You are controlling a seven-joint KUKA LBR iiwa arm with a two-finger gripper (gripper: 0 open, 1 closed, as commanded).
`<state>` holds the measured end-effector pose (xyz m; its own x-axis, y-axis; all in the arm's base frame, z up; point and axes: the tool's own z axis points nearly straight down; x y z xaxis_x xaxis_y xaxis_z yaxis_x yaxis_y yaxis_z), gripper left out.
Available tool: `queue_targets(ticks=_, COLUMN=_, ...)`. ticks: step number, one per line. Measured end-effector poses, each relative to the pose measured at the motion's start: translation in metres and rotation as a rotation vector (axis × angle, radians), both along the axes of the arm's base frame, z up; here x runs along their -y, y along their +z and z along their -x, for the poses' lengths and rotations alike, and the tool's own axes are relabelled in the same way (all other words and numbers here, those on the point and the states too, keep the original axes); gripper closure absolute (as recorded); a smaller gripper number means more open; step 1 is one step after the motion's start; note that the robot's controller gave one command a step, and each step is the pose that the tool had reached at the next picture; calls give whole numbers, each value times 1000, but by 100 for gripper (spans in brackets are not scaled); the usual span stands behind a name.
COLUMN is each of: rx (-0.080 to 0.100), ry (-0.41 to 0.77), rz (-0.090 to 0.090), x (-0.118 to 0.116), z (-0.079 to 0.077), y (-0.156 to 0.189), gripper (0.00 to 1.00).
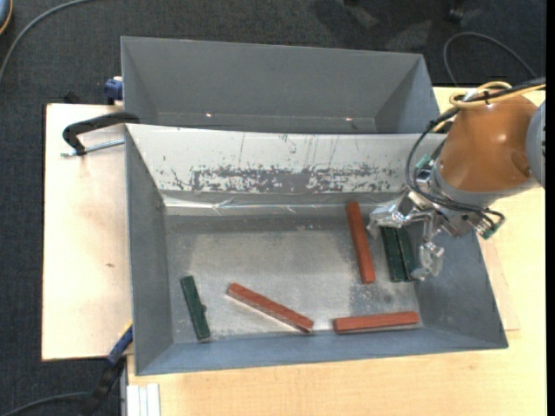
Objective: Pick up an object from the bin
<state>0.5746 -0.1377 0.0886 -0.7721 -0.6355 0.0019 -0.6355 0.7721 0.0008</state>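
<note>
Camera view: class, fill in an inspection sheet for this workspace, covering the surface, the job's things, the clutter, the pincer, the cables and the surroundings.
Surface: grey metal bin, its floor scuffed and its back wall scratched.
Job's things: right green bar, lying lengthwise near the right wall, under the pincer.
Clutter: long red bar just left of that green bar; flat red bar along the front wall; slanted red bar at front middle; left green bar at the front left corner.
Pincer: pincer low over the right green bar, below the arm's orange cover.
Cables: black cable looping off the wrist.
Surroundings: dark carpet behind the bin.
</note>
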Motion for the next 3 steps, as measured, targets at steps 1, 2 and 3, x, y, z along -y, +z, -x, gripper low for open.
queue_targets(ticks=1, rx=12, ry=850, rz=-16, x=-12, z=29, y=-14, gripper=0)
queue_targets(ticks=2, rx=12, ry=856, rz=-14, x=-9, z=0, y=-16, gripper=0)
queue_targets(ticks=3, rx=10, ry=853, rz=-7, x=-4, z=0, y=-14, gripper=100)
